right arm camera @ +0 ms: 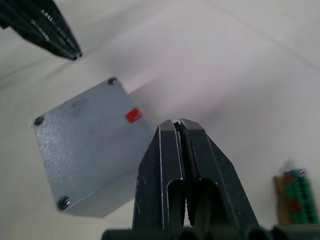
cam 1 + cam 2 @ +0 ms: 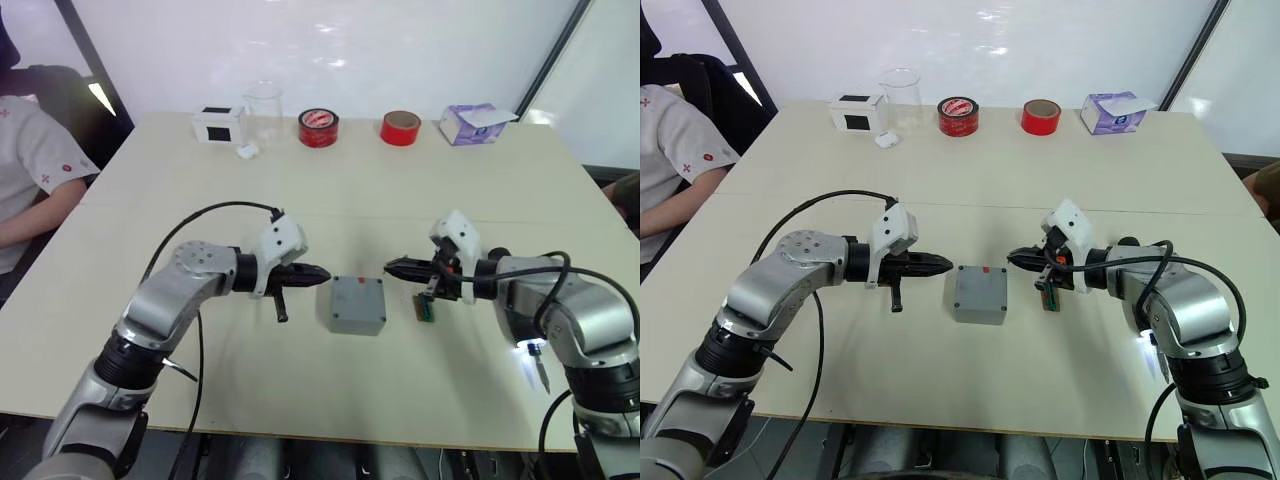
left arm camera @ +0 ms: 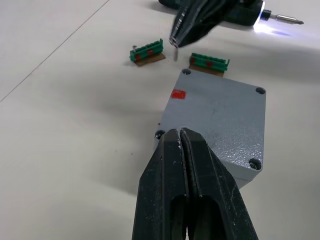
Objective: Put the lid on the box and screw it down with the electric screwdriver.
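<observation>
Lid-fitting looks finished: the shallow grey square lid (image 2: 357, 303) sits on the grey box near the bench's middle. Both grippers' fingers (image 3: 184, 165) are pressed together, the left empty, the right holding a small screw. Next I'd put the screw into a corner hole of the lid.

The box (image 2: 356, 305) sits pretty much dead centre of the table (image 2: 330, 200), lid (image 3: 220, 117) already on top of it. Left gripper (image 2: 322, 274) is just to its left, right gripper (image 2: 390, 266) up at its upper right, both tips pointing in at it. A little strip (image 2: 427, 308) lies just right of the box. The electric screwdriver (image 2: 535, 362) is way over at lower right. Along the far edge, left to right: small box (image 2: 219, 125), beaker (image 2: 264, 115), two tape rolls (image 2: 318, 128), tissue box (image 2: 470, 124). A person (image 2: 30, 170) sits at far left.
</observation>
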Available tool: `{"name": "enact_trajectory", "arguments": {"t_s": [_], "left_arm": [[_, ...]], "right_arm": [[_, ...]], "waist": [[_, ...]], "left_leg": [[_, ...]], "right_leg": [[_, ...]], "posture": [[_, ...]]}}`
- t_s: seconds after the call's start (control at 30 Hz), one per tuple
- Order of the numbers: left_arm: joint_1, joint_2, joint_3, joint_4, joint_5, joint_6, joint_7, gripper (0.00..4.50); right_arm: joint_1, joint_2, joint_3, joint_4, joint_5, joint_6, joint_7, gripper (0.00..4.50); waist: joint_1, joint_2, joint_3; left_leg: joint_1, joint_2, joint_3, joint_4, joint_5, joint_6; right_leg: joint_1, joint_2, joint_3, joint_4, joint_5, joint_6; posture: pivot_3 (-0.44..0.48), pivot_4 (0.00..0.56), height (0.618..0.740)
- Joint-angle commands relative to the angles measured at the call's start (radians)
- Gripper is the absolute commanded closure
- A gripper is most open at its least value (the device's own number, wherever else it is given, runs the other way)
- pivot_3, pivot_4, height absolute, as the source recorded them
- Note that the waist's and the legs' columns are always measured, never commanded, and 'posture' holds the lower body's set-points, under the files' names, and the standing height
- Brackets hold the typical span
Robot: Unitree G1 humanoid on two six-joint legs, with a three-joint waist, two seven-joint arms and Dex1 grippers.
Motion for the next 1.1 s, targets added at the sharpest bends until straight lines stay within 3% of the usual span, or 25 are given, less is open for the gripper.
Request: {"name": "enact_trajectory", "arguments": {"t_s": [0.03,0.93,1.03,1.1], "left_arm": [[-0.001,0.001,-0.001,-0.026,-0.006,-0.009,0.000,4.50],[-0.003,-0.003,-0.006,-0.019,-0.004,-0.021,0.003,4.50],[-0.002,-0.005,-0.007,-0.019,-0.004,-0.023,0.004,4.50],[-0.001,-0.006,-0.008,-0.019,-0.005,-0.024,0.003,4.50]], "right_arm": [[0.001,-0.012,-0.001,-0.045,0.020,0.006,0.002,4.48],[0.008,-0.030,0.051,-0.023,-0.012,-0.035,0.001,4.48],[0.003,-0.036,0.046,-0.022,-0.013,-0.026,0.001,3.86],[-0.001,-0.044,0.039,-0.020,-0.015,-0.020,-0.002,3.07]], "waist": [[0.000,0.000,0.000],[0.000,0.000,0.000],[0.000,0.000,0.000],[0.000,0.000,0.000]], "left_leg": [[0.000,0.000,0.000,0.000,0.000,0.000],[0.000,0.000,0.000,0.000,0.000,0.000],[0.000,0.000,0.000,0.000,0.000,0.000],[0.000,0.000,0.000,0.000,0.000,0.000]], "right_leg": [[0.000,0.000,0.000,0.000,0.000,0.000],[0.000,0.000,0.000,0.000,0.000,0.000],[0.000,0.000,0.000,0.000,0.000,0.000],[0.000,0.000,0.000,0.000,0.000,0.000]], "posture": [[0.000,0.150,0.740],[0.000,0.150,0.740],[0.000,0.150,0.740],[0.000,0.150,0.740]]}}
